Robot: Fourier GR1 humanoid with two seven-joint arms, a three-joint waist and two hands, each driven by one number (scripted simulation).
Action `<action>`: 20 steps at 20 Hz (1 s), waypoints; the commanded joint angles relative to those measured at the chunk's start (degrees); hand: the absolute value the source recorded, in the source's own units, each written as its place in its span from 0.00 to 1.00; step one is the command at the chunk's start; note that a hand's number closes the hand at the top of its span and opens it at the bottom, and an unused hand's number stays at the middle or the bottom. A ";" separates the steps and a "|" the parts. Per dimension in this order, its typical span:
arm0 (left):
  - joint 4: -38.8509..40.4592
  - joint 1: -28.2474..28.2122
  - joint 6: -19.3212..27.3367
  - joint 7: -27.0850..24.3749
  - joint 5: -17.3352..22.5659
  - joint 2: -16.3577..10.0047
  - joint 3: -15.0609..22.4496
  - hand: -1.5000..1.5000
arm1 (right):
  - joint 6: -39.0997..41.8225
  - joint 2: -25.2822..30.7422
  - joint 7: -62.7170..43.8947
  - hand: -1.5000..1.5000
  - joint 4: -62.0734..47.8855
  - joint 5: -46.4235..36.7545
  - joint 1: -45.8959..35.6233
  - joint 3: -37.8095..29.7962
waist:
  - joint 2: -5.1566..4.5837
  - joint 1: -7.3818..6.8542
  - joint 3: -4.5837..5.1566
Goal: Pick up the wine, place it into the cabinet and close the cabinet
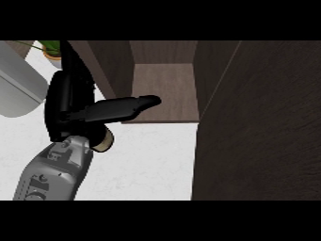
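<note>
Head view: above the white counter [149, 162], at the near left, the left hand [69, 110] is over the wine [105, 140], not holding it, and hides most of it; only a pale end shows under the hand. The picking up is not yet done. Farther, just right of the hand, the cabinet [164, 87] stands open, its door [267, 122] at the right. The bottle is not yet on the shelf, so placing and closing remain.

A single view looks from the robot's head steeply down onto the white worktop [142, 160], with a forearm [55, 174] entering from the lower edge at left. It sits close: the open cabinet [164, 89] fills the top middle, and a dark panel [267, 122] fills the right side.
</note>
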State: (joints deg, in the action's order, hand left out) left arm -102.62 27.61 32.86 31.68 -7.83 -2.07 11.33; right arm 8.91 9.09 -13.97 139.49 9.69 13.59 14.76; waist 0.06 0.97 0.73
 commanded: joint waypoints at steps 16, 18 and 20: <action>-4.02 13.26 8.48 16.81 -11.32 2.00 10.70 0.00 | -4.45 0.36 -8.71 0.00 13.53 -0.91 2.75 3.70 | 0.43 0.37 -0.75; -2.44 17.12 10.06 19.70 -14.41 2.03 10.65 0.00 | -3.73 2.01 -10.04 0.00 14.04 0.74 1.56 1.44 | 0.35 0.06 -0.79; -5.43 14.87 8.73 21.68 -15.49 2.04 11.29 0.00 | -7.32 -0.12 -13.84 0.00 15.55 -1.10 -1.18 3.36 | 0.36 -0.65 -0.70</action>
State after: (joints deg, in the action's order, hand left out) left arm -106.80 39.83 40.93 48.71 -20.05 -0.60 20.59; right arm 5.22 9.42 -19.47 142.79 8.03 13.04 17.29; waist 0.42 0.91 0.20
